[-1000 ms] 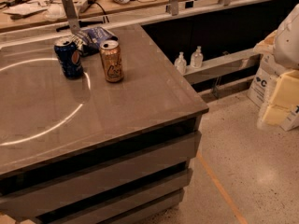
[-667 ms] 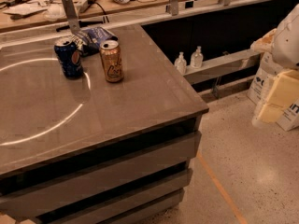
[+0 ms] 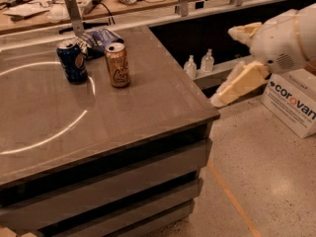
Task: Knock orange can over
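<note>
Orange can (image 3: 117, 64) upright on table (image 3: 148, 122); tool (image 3: 223, 67) beyond right edge, apparently spread apart.

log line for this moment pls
gripper open, beyond table right edge | orange can upright beside Pepsi can | knock not yet done

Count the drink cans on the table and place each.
2. The orange can stands upright near the table's back edge; the blue Pepsi can stands upright just left of it, apart. The gripper hangs open beyond the table's right edge. None appears hidden.
</note>
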You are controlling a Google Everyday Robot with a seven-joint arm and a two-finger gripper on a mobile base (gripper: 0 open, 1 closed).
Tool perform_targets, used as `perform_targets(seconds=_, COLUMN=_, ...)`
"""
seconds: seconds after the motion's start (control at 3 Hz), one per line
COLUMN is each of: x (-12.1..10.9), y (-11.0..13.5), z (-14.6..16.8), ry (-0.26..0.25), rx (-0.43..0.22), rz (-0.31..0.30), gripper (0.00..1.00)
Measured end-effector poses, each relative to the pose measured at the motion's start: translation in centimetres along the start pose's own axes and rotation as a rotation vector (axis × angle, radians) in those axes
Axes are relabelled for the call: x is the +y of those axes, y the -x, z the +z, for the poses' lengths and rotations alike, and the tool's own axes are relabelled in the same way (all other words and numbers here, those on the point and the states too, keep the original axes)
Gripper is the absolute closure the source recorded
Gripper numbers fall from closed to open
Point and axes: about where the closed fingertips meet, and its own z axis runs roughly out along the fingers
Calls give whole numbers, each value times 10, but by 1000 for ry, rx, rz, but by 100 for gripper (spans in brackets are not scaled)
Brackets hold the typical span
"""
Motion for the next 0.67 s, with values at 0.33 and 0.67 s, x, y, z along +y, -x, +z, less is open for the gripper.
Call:
perform_targets(seconds=0.33, x=-14, y=23, z=51, ry=36, rx=-166, rz=75, gripper=0)
perform_targets(seconds=0.67, x=-27, y=26, z=88, ry=59, rx=-242, rz=154, gripper=0)
